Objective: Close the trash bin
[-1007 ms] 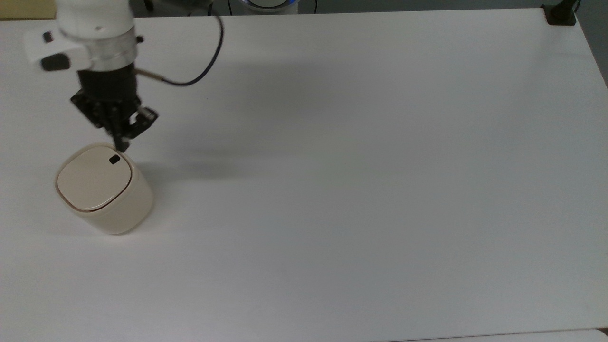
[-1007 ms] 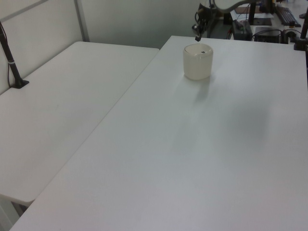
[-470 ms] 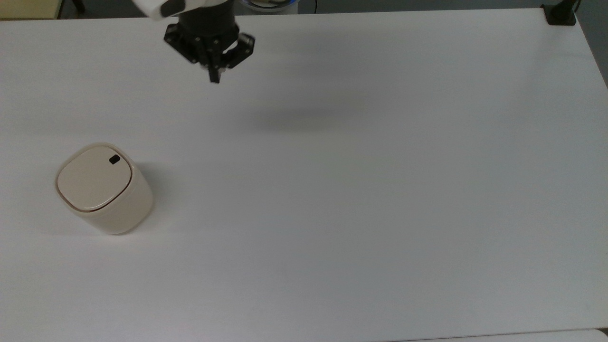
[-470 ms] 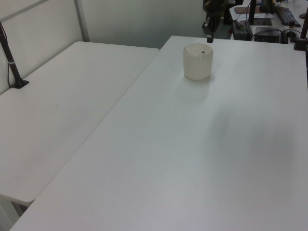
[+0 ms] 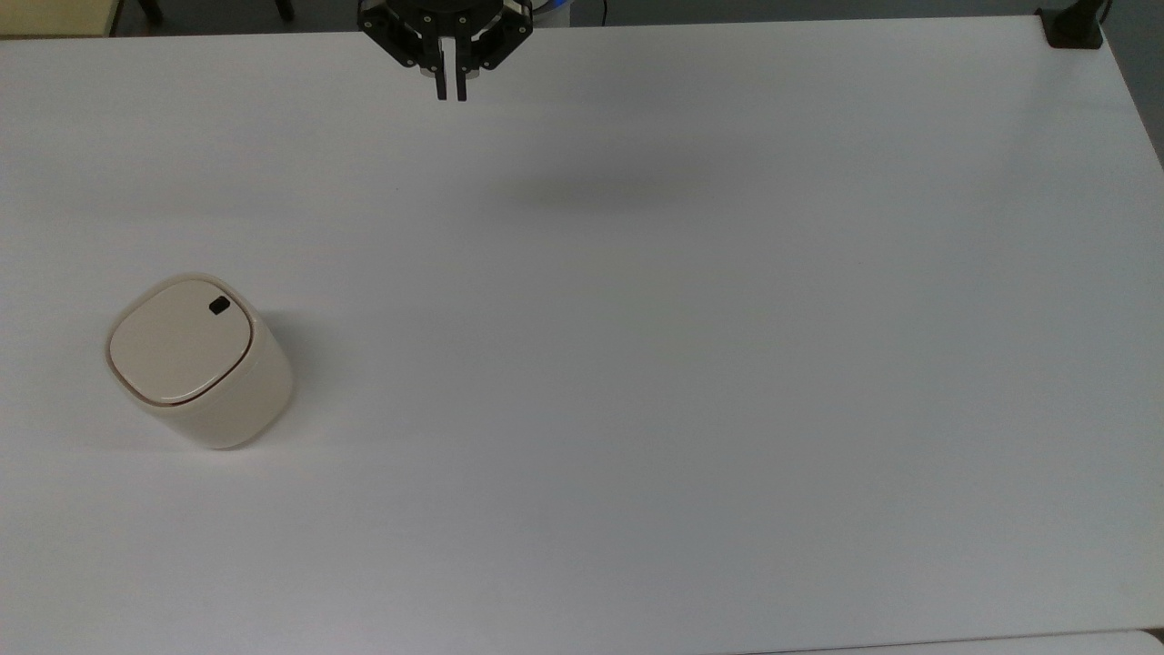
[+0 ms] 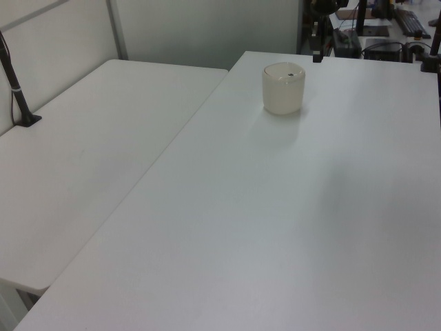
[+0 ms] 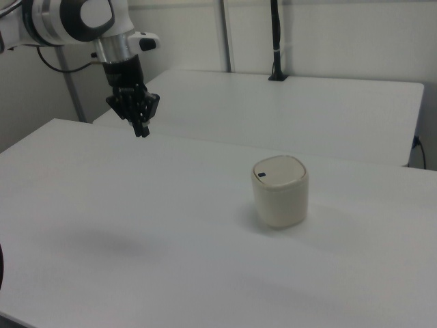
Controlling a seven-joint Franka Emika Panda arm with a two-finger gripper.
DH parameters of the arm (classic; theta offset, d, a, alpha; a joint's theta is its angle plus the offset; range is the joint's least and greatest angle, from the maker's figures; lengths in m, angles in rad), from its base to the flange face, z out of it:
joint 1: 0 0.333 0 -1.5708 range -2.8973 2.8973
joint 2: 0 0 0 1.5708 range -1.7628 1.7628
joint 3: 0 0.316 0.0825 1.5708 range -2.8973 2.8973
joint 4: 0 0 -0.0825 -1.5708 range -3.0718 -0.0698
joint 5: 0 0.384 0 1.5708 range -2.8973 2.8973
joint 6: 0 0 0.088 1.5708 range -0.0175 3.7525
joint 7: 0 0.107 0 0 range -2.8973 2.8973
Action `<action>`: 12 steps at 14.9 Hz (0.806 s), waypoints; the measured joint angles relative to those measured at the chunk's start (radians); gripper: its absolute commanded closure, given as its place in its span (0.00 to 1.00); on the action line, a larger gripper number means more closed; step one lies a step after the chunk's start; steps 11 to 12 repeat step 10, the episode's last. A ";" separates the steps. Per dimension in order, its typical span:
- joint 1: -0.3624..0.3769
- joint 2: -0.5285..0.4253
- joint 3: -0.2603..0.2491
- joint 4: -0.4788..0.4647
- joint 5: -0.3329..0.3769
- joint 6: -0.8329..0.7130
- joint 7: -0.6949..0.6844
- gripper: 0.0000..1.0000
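The trash bin [image 5: 209, 400] is a small cream tub standing near the top view's left edge, on the white table [image 5: 637, 364]. Its flat lid [image 5: 177, 341] lies down flush inside the thin brown rim, with the black latch button [image 5: 218, 307] at its far corner. The bin also stands far back in the left view [image 6: 283, 93] and at centre right in the right view [image 7: 280, 198]. My gripper [image 5: 451, 91] hangs in the air at the table's far edge, well away from the bin, slightly open and holding nothing. It points downward in the right view [image 7: 142, 131] and in the left view [image 6: 316, 56].
A black clamp [image 5: 1071, 29] sits on the table's corner at the top view's upper right. A second white table [image 6: 89, 152] adjoins on the left view's left, carrying a black post [image 6: 15, 86]. The same post [image 7: 276, 41] rises behind the bin in the right view.
The gripper has lifted off the bin's lid and swung away toward the table's far edge, to the top view's upper middle. The bin has not moved and its lid stays down.
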 measured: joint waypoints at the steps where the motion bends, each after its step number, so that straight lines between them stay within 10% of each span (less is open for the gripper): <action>1: 0.000 0.000 -0.002 -0.004 0.000 0.000 -0.005 0.03; 12: -0.003 -0.001 -0.014 -0.006 0.000 0.000 -0.008 0.00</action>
